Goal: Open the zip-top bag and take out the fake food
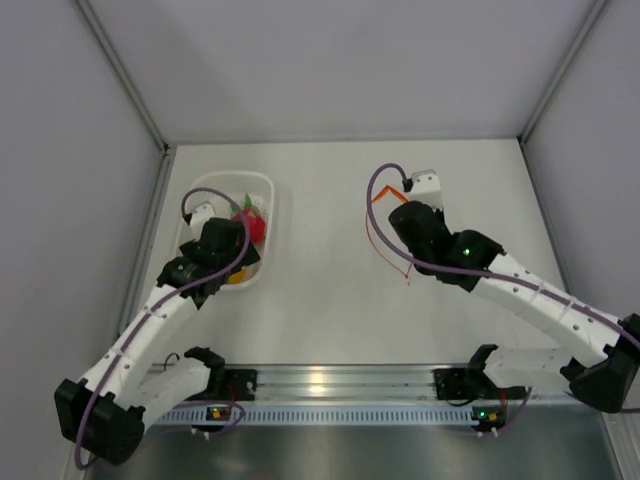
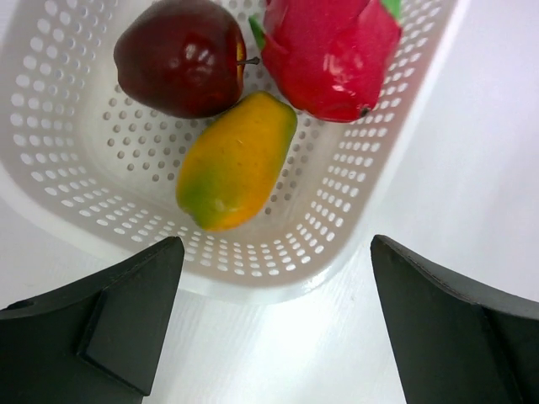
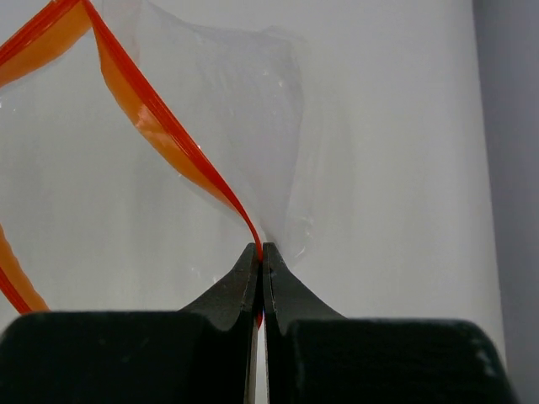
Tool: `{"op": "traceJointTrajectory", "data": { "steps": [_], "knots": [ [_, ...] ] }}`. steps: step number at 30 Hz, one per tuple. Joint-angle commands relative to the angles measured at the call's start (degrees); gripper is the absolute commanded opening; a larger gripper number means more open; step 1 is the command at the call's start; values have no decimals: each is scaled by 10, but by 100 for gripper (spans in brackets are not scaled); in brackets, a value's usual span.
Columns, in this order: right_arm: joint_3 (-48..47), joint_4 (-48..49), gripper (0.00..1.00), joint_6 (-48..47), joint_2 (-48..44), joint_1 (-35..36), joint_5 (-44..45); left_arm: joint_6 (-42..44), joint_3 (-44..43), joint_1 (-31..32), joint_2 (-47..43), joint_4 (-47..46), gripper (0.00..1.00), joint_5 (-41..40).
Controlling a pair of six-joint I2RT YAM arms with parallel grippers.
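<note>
Right gripper (image 3: pixel 260 252) is pinched tight on the bag (image 3: pixel 253 118), and left gripper (image 2: pixel 276 246) hangs wide open over the basket (image 2: pixel 67 181) holding all three fruits (image 2: pixel 236 160).

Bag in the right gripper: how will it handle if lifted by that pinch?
Probably floppy: the bag is thin, wrinkled clear film. Likely very light, since nothing shows inside it. It may slip: the right gripper pinches only a narrow bit by the orange zip strip.
</note>
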State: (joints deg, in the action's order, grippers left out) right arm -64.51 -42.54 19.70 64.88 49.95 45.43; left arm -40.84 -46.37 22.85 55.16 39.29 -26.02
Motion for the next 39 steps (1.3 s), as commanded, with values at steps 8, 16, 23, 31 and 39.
{"op": "traceJointTrajectory", "data": {
  "steps": [8,16,23,31,39],
  "knots": [
    [-112,-32,0,-67,194,-45,171,97,-155,-4,-60,146,99,77],
    [-242,-91,16,-38,402,-41,164,183,-223,-4,-102,209,99,39],
    [-315,-120,55,-13,383,-19,85,144,-171,2,-159,177,99,-91],
    [-296,-95,99,-25,195,-25,-51,124,-85,2,-208,105,98,-124],
    [-46,60,100,-19,-119,-25,-80,148,-74,1,-196,65,99,-88]
  ]
}}
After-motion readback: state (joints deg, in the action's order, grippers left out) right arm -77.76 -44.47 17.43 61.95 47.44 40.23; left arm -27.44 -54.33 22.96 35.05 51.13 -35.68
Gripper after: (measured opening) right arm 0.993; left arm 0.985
